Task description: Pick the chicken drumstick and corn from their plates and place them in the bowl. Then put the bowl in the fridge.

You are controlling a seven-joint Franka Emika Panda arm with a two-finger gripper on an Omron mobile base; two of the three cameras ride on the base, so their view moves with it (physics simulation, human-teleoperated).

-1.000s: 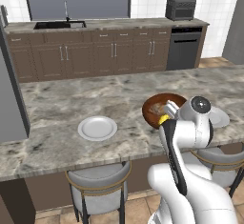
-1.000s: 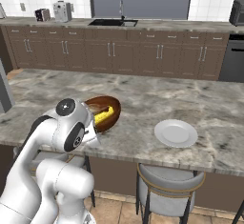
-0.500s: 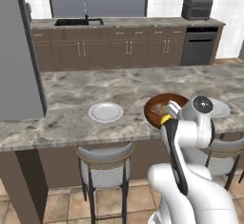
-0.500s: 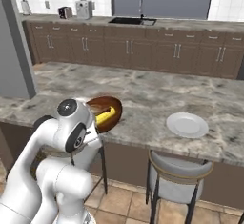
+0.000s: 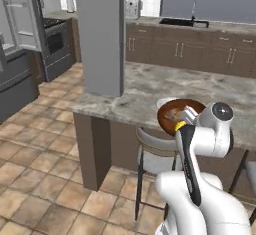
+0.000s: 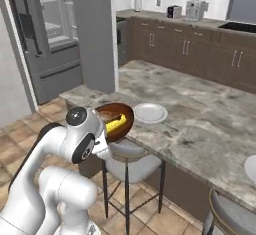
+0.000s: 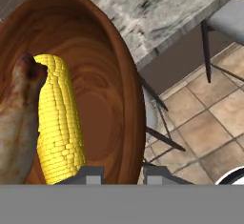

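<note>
The hand (image 7: 123, 173) is clamped on the near rim of the bowl (image 7: 102, 80), one fingertip inside and one outside, holding it in the air just off the counter (image 6: 200, 114) edge. Corn (image 7: 57, 123) and drumstick (image 7: 19, 118) lie side by side in it, touching. One plate (image 6: 149, 112) sits on the counter beside it. The fridge (image 6: 45, 34) stands open, well apart.

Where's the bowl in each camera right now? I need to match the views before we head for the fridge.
Left base view: the bowl sits right of centre, just above the arm's wrist.
Right base view: left of centre, beside the arm's wrist, with the corn showing inside.
Hand view: its brown wall takes up the left and centre, gripper shut on the rim.
Shared landmark: the marble counter edge.
</note>
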